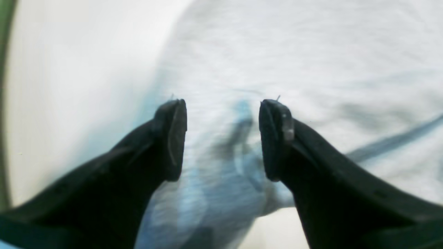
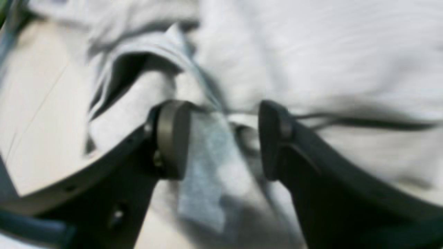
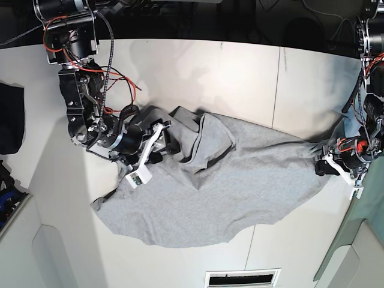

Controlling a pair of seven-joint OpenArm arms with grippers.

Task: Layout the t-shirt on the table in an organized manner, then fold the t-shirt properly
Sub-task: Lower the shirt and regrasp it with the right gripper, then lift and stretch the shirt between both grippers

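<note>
My left tool has jaws apart over a bunched t-shirt corner at the tabletop side edge. My right tool has cloth between parted jaws; grip unclear. Shirt's long axis runs between both arms.

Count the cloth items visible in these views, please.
2. The grey t-shirt lies spread and rumpled across the middle of the table; a dark cloth sits at the base view's left edge, partly cut off.
</note>
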